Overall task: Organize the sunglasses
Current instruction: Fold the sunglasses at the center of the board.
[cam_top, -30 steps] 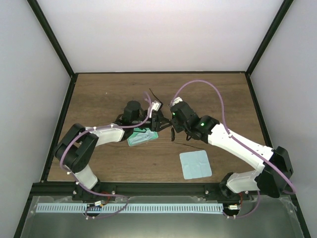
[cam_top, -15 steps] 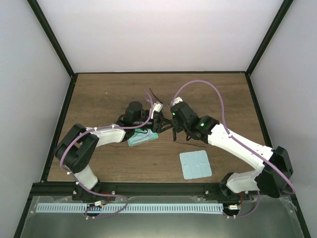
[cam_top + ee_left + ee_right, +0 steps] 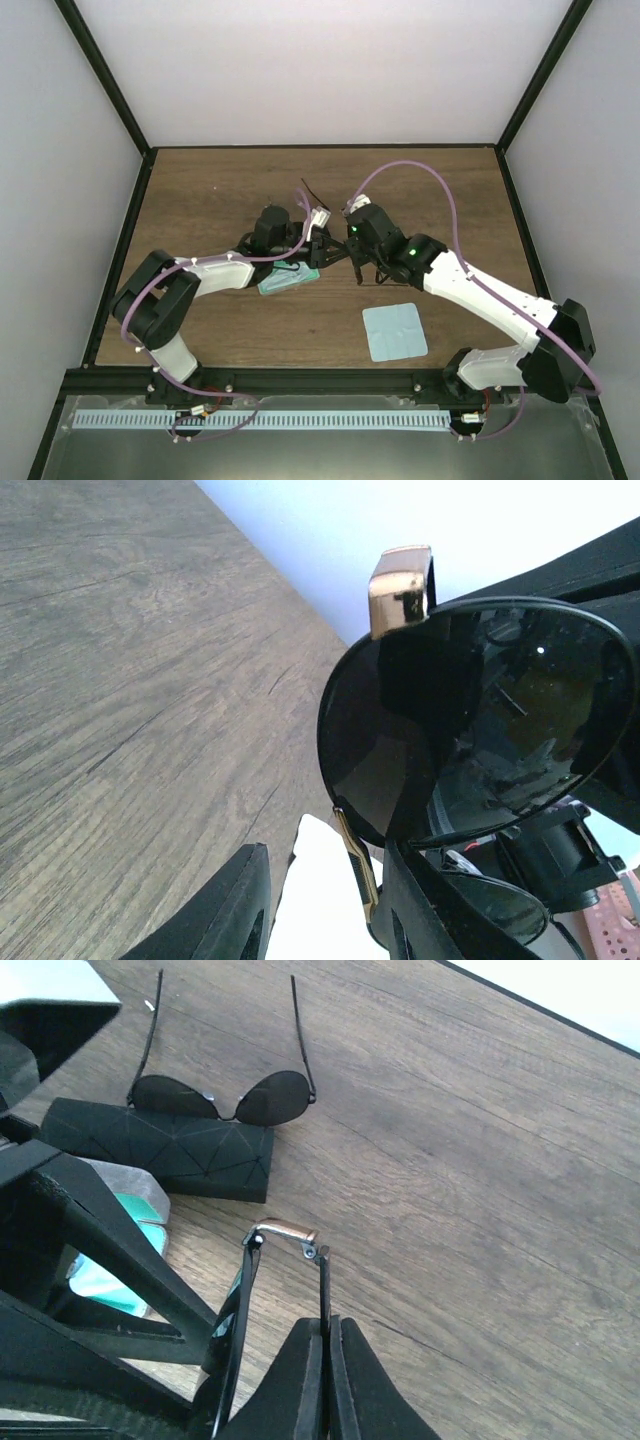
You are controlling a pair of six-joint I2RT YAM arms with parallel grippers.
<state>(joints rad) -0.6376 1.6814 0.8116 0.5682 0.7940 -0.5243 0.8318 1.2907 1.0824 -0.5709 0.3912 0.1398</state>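
One pair of sunglasses (image 3: 240,1300) hangs above the table between both arms. My right gripper (image 3: 327,1328) is shut on its thin arm, just below the copper hinge (image 3: 285,1230). In the left wrist view its round dark lens (image 3: 480,720) fills the right side. The rim and a gold nose piece (image 3: 355,860) lie against the right finger (image 3: 420,910) of my left gripper (image 3: 325,880). The left gripper's jaws stand apart, and the other finger (image 3: 225,910) is clear of the frame. A second pair of sunglasses (image 3: 225,1095) lies unfolded on the table, touching the far side of a black case (image 3: 160,1150).
A clear case with a teal cloth (image 3: 287,278) sits under the left gripper. A light blue cloth (image 3: 393,332) lies flat near the front right. The second pair's arms (image 3: 305,190) point toward the back wall.
The left jaws still stand apart at the held pair's frame. The right gripper shifted slightly right, and the thin arm that trailed over the table beside it no longer shows there.
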